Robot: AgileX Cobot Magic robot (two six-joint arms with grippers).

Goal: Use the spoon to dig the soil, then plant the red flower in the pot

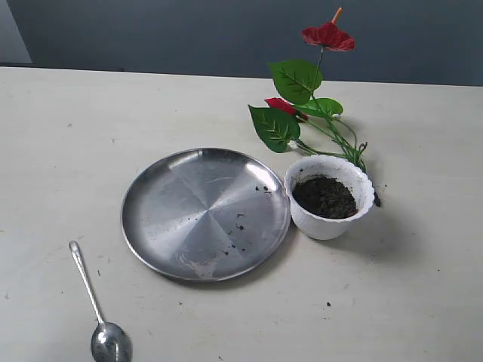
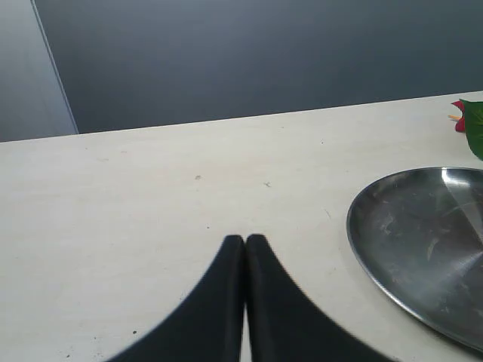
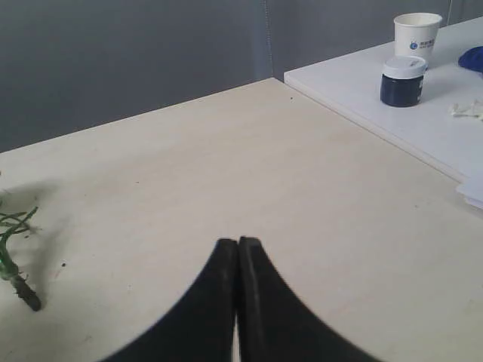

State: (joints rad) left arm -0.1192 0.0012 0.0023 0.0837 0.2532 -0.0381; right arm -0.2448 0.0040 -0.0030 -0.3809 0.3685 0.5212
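The white scalloped pot (image 1: pixel 330 197) stands right of centre with dark soil (image 1: pixel 324 196) filling its mouth. Behind it the red flower (image 1: pixel 309 98) lies on the table, its stems running down past the pot's far side; the stem end (image 3: pixel 19 283) shows in the right wrist view. The silver spoon (image 1: pixel 96 309) lies at the front left, bowl toward the front edge. Neither arm appears in the exterior view. My left gripper (image 2: pixel 244 240) is shut with nothing in it, left of the plate. My right gripper (image 3: pixel 238 243) is shut and empty over bare table.
A large round steel plate (image 1: pixel 205 213) with a few soil crumbs lies in the middle, touching the pot; its rim (image 2: pixel 362 249) shows in the left wrist view. On a neighbouring white table stand a paper cup (image 3: pixel 417 34) and a dark jar (image 3: pixel 403 81).
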